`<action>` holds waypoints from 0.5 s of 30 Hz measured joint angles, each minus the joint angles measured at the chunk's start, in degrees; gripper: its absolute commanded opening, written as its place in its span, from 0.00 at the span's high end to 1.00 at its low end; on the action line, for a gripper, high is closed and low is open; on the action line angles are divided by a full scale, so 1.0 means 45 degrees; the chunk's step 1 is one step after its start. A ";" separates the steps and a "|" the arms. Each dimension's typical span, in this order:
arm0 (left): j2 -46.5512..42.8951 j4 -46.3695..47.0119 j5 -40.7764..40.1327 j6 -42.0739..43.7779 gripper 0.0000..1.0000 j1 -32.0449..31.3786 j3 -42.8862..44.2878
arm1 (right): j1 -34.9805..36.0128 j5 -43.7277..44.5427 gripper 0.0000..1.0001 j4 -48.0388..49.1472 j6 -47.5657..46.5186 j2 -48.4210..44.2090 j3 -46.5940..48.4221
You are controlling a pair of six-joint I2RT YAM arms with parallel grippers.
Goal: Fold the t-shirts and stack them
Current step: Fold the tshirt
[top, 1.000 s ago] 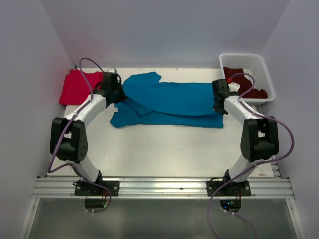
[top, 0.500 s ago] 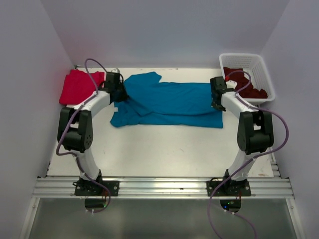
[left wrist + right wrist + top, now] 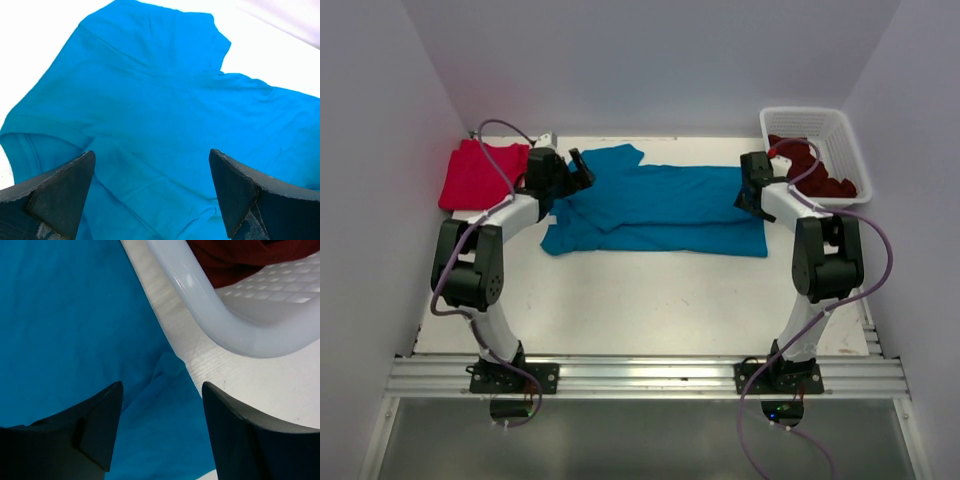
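- Lying across the far half of the table (image 3: 640, 300), the teal t-shirt (image 3: 660, 205) has its long axis running left to right, with one long edge already doubled over lengthwise.
- Its sleeve end lies under the left gripper (image 3: 582, 170); the jaws are spread wide with nothing between them.
- Its hem end lies under the right gripper (image 3: 750, 200), jaws likewise apart and empty, just beside the basket (image 3: 800, 113).
- Each arm is nearest its own end, so a crosswise fold would probably bring one end over toward the other.
- The tabletop is flat and pale, with bare room on the near side.
- The red t-shirt (image 3: 475, 175) sits folded at the far left, and maroon t-shirts (image 3: 825, 183) wait in the basket.
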 measured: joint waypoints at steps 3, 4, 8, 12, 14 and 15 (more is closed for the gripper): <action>-0.0408 0.0418 0.0019 0.0000 0.00 0.0010 -0.0223 | 0.0000 -0.0019 0.29 0.0447 -0.0160 -0.0068 -0.0010; -0.0539 0.0549 0.0068 0.0005 0.00 0.0010 -0.0223 | 0.0000 -0.0039 0.29 0.0646 -0.0204 -0.0194 -0.0092; -0.1297 0.0923 0.0510 0.0010 0.00 0.0010 -0.0539 | 0.0000 -0.0296 0.45 0.1418 -0.0403 -0.1491 -0.1015; -0.2448 0.0981 0.1020 -0.0044 0.78 -0.0053 -0.1569 | 0.0005 -0.0981 1.00 0.2016 -0.0617 -0.3288 -0.1948; -0.2739 0.0811 0.1423 -0.0024 1.00 -0.0180 -0.1831 | 0.0019 -0.1384 1.00 0.2127 -0.0631 -0.3900 -0.2098; -0.2759 0.0675 0.1579 0.0000 1.00 -0.0287 -0.1875 | 0.0029 -0.1554 1.00 0.2127 -0.0617 -0.4095 -0.2137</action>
